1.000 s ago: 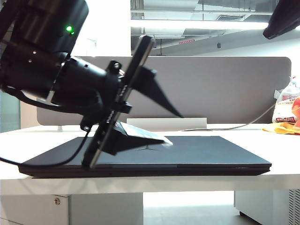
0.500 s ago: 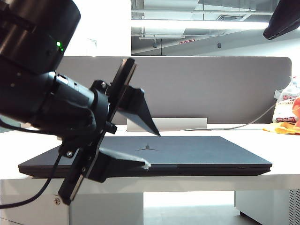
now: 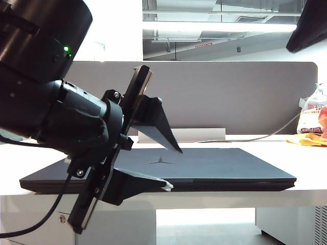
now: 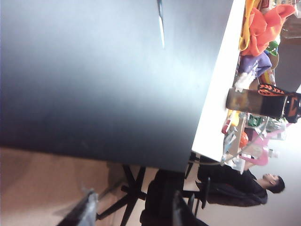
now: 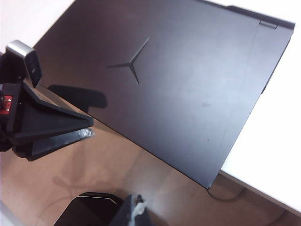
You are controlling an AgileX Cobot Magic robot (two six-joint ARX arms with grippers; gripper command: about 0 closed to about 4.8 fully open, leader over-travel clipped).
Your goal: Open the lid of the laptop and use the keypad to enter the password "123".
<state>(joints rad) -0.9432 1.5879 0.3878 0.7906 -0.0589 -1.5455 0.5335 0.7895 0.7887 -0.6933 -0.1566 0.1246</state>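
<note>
Exterior: closed laptop (image 3: 204, 171) flat on white desk (image 3: 306, 194), star-logo lid (image 3: 214, 161) down. Left gripper (image 3: 173, 168) jaws spread wide, holding nothing, tips at the laptop's front edge, one above, one below. Left wrist: lid at upper left, fingertips (image 4: 87, 209) apart. Right wrist: right gripper (image 5: 136, 212) barely visible, state unclear, well above the lid.

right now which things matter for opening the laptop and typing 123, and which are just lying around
For the job: laptop, its shut lid, open left gripper at the front edge.

Lying about: grey divider, white cable, plastic bag, orange cloth.
</note>
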